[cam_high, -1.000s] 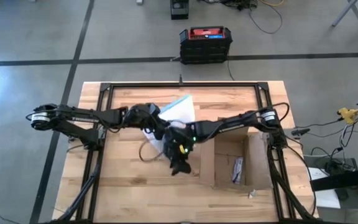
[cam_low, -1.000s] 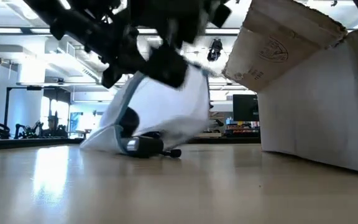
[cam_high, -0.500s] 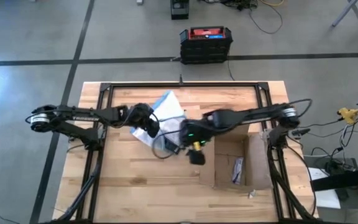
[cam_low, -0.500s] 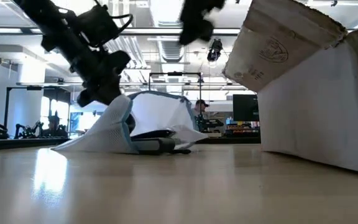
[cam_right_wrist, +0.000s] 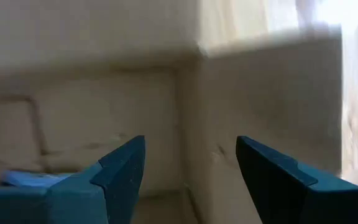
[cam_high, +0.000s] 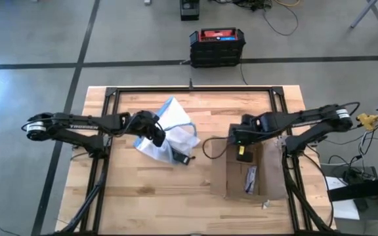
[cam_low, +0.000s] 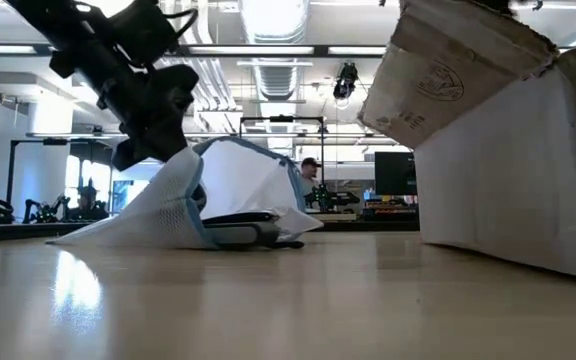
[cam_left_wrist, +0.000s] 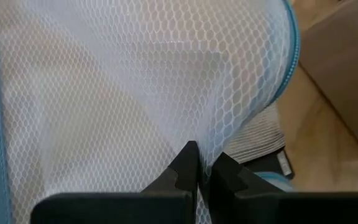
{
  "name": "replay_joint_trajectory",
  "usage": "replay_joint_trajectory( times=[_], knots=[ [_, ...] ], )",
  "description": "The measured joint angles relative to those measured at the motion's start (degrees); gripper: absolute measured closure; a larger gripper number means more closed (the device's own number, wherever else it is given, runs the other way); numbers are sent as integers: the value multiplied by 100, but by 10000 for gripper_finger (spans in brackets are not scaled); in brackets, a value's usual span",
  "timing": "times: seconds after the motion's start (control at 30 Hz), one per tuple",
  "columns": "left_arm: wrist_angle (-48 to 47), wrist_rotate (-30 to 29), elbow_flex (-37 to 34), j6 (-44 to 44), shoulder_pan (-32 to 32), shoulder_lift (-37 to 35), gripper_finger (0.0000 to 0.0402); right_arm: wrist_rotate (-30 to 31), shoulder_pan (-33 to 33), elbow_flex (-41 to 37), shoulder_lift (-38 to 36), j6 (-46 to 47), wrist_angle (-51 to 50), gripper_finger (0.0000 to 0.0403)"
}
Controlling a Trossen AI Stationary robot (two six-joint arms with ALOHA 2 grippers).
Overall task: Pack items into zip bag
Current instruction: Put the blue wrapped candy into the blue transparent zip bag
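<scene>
The zip bag (cam_high: 170,128) shows as a white mesh pouch with blue edging, left of the table's middle; its edges rest on the wood (cam_low: 118,230). My left gripper (cam_high: 155,136) is shut on its mesh. A dark stick-like piece (cam_high: 181,157) lies at the bag's near edge, partly under the mesh (cam_low: 238,235). My right gripper (cam_high: 241,151) hangs open over the far left corner of the brown cardboard box (cam_high: 251,172), touching nothing. A pale packet (cam_high: 250,178) lies inside the box. No small ring-like items show plainly. My left gripper pinches a raised fold of the bag's mesh wall (cam_left_wrist: 194,134) between its two fingers (cam_left_wrist: 188,163). It comes slanting down from the table's left (cam_low: 173,150). The mesh rises like a tent to the hold, while the bag's lower edges stay on the table.
The cardboard box stands open on the table's right half, and its tall wall (cam_low: 508,150) fills the right of the low view. A thin dark cable loop (cam_high: 212,147) shows between bag and box. Bare wood (cam_high: 149,196) lies along the near side. A person (cam_low: 311,170) stands far behind.
My right gripper has left the bag, risen out of the low view and swung toward the table's right, over the box. My left gripper has drawn the bag a little toward the left. The bag has sunk from held-up to tented, with its edges spread on the table.
</scene>
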Motion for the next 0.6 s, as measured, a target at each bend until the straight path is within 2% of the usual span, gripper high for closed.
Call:
replay_joint_trajectory(
  times=[0.2, 0.43, 0.53, 0.6],
  knots=[
    [-8, -162, 0, 1, 20, -191, 402, 659, -194, -969, -126, 165, 243, 149],
    [-19, -264, 0, -172, 22, -196, 402, 355, -374, -1678, 125, 13, 1344, 136],
    [-20, -283, 0, -126, 22, -196, 402, 358, -395, -1711, 320, -108, 1461, 157],
    [-11, -303, 0, 14, 37, -191, 402, 354, -404, -1680, 447, -159, 1446, 196]
  ],
)
